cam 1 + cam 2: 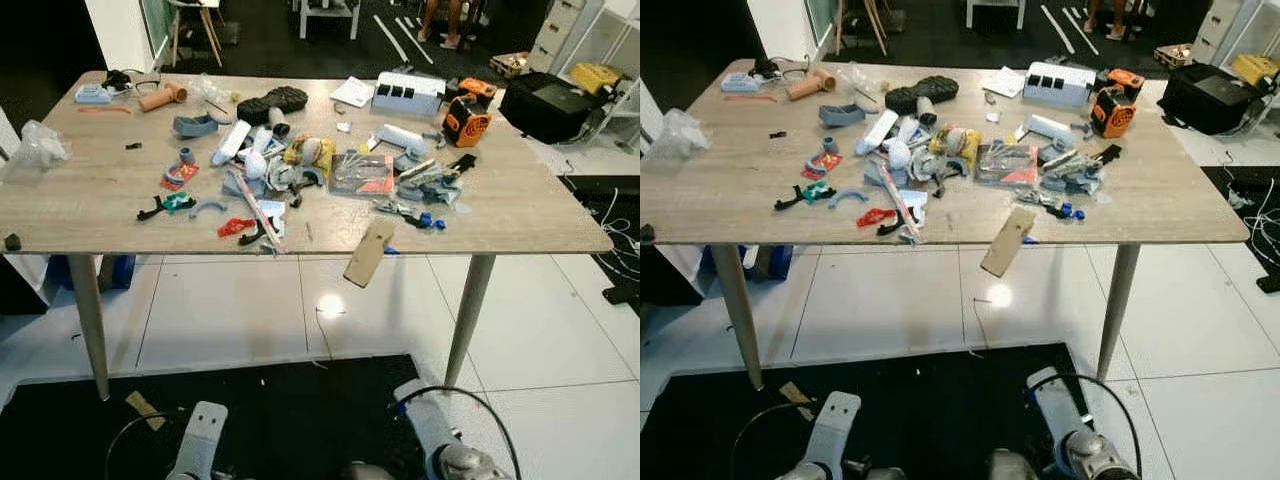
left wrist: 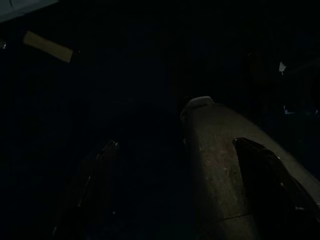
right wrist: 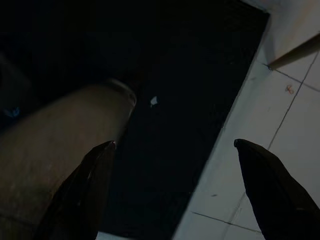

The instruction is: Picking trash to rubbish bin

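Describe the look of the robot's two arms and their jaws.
Both arms are silver-grey with rounded casings. The left arm ends in a pale, boxy segment, with a thin black cable looping beside it. The right arm has a rounded metallic joint, a small blue fitting and a black cable arching over it. Each wrist view shows two long, black, tapering fingers: left gripper, right gripper.
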Controlling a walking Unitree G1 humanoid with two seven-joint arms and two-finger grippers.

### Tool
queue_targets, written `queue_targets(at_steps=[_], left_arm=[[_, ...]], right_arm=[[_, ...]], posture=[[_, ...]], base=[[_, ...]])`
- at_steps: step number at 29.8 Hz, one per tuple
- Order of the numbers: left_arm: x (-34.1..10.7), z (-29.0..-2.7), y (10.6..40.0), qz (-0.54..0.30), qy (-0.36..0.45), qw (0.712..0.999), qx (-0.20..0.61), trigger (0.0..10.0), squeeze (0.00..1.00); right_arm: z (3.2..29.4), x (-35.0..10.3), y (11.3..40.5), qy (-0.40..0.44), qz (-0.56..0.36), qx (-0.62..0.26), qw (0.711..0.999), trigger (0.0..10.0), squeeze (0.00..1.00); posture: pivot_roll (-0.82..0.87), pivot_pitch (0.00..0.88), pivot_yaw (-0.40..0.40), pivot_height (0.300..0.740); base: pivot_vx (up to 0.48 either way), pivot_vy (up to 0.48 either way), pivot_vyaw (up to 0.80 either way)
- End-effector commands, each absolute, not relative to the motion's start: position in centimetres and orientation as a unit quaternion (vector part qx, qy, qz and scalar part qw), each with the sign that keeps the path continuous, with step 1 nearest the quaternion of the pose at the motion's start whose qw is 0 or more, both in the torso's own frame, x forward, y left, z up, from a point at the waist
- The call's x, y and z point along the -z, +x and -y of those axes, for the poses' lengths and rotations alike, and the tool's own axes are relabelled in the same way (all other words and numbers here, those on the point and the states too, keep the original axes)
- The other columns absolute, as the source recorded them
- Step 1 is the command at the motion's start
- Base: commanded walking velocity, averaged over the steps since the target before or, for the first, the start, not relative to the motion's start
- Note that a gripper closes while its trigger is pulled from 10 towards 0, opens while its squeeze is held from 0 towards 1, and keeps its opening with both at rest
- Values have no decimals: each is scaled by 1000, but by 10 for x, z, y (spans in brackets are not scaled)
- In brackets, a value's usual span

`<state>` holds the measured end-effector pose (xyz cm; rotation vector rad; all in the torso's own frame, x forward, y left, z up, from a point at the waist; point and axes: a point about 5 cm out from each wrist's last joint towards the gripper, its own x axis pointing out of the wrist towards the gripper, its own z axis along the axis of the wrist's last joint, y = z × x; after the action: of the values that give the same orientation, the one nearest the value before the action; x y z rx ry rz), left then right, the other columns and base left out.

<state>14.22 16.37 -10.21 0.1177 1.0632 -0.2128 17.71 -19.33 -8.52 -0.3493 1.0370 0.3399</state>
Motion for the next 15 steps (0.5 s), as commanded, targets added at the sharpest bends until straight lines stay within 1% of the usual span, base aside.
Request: queue_targets(at_steps=[1, 8, 15], left_arm=[[107, -160, 131, -525, 71, 839, 124, 10000, 0], [106, -162, 131, -527, 112, 827, 160, 10000, 0], [105, -158, 136, -525, 127, 823, 178, 10000, 0]], right_arm=[[195, 88, 170, -173, -502, -175, 829, 10000, 0], [195, 92, 160, -187, -515, -197, 813, 10000, 0], [196, 92, 159, -191, -514, -199, 813, 10000, 0]], posture=[[-2, 63, -51, 740], [-1, 69, -52, 740], [-2, 68, -52, 740]], base=[[0, 0, 0], [0, 0, 0], [0, 0, 0]])
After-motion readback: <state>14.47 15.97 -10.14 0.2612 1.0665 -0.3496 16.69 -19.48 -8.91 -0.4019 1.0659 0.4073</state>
